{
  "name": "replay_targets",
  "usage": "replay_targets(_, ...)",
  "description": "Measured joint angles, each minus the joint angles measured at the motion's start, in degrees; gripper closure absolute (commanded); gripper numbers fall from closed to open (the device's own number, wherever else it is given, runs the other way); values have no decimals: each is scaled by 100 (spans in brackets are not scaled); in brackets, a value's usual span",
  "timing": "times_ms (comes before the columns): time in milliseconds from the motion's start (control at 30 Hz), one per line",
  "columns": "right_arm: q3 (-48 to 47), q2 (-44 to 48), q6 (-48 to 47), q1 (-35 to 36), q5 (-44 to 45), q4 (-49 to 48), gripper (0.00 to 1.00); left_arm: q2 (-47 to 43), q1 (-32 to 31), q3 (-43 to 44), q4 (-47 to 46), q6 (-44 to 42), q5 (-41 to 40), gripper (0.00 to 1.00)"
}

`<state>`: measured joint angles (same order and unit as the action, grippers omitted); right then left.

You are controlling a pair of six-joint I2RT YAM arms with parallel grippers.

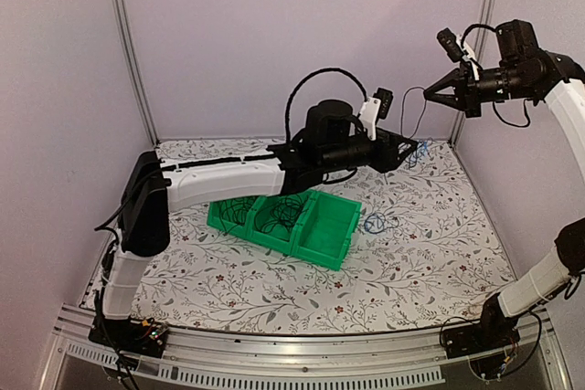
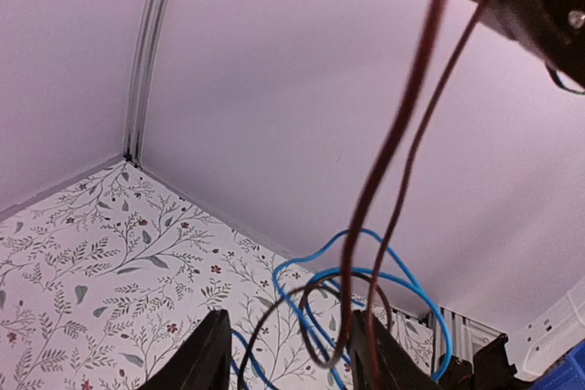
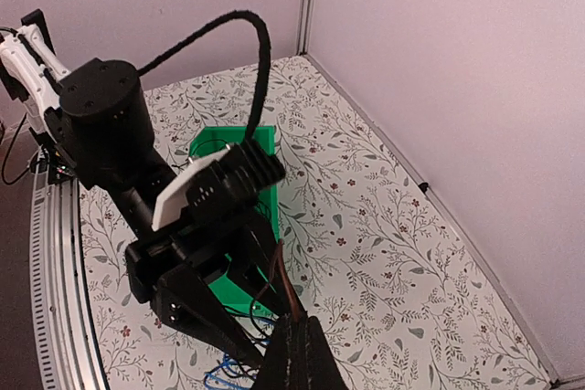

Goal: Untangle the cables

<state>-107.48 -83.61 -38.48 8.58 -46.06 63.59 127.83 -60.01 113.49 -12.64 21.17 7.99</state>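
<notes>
Cable [image 2: 399, 134] pinched in right tool [image 3: 292, 328], fully closed

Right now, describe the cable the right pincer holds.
Find the right arm, raised high near the back-right post. From its shut pincer a thin dark cable hangs in a loop. Unlike the blue cable by the green bin, it is held aloft.
</notes>
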Motion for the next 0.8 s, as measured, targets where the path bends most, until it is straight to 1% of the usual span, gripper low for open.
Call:
replay_targets(67, -271, 0, 35, 0, -98, 28, 100, 144, 50, 0, -59, 162, 116, 57)
replay_targets(167, -809, 0, 162, 0, -201, 13, 100, 400, 116, 2, -195, 334, 273, 68)
replay_targets(267, -1357, 28, 354, 0, -280, -101, 100, 713, 144, 4, -326, 446, 472, 76)
replay_targets(433, -1897, 116, 713, 0, -323, -330, 100, 1156, 151, 4, -402, 625, 758, 100)
replay_targets(633, -2177, 188, 1178, 0, -236, -782, 100, 1224, 151, -90, -485, 750, 918, 100)
replay_targets(733, -2332, 208, 1405, 0, -114, -1182, 100, 1244, 151, -98, -516, 793, 1027, 97)
replay_targets(767, -2347, 225, 1456, 0, -83, -1294, 100, 1272, 136, -68, -505, 802, 1091, 95)
replay_targets(800, -2356, 256, 1517, 0, -42, -1427, 100, 1325, 111, 4, -485, 791, 1121, 89)
